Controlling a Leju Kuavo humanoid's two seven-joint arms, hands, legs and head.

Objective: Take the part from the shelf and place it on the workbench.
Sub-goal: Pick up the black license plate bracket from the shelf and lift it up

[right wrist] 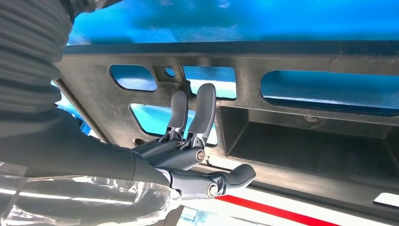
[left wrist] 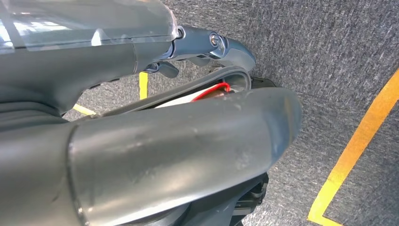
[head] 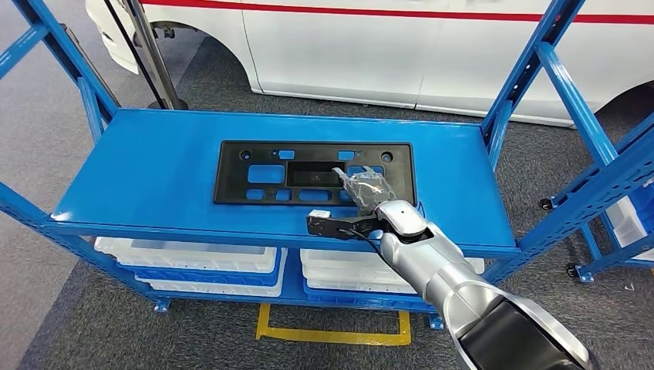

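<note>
The part [head: 262, 173] is a flat black plastic panel with several cut-outs, tipped up on its edge on the top board of the blue shelf [head: 146, 154]. My right hand [head: 369, 189] reaches over the panel's right portion, near its front edge. In the right wrist view the right hand [right wrist: 197, 141] has its fingers [right wrist: 203, 106] stretched out and apart against the face of the panel [right wrist: 306, 136], with the thumb apart from them and nothing gripped. My left hand [left wrist: 207, 44] hangs low over grey carpet with its thumb straight, holding nothing.
A white car [head: 385, 46] stands close behind the shelf. White and blue bins [head: 208, 262] fill the lower level. Blue uprights [head: 532, 69] frame the shelf's right side, and another blue rack [head: 617, 193] stands further right. Yellow tape [head: 332, 335] marks the floor in front.
</note>
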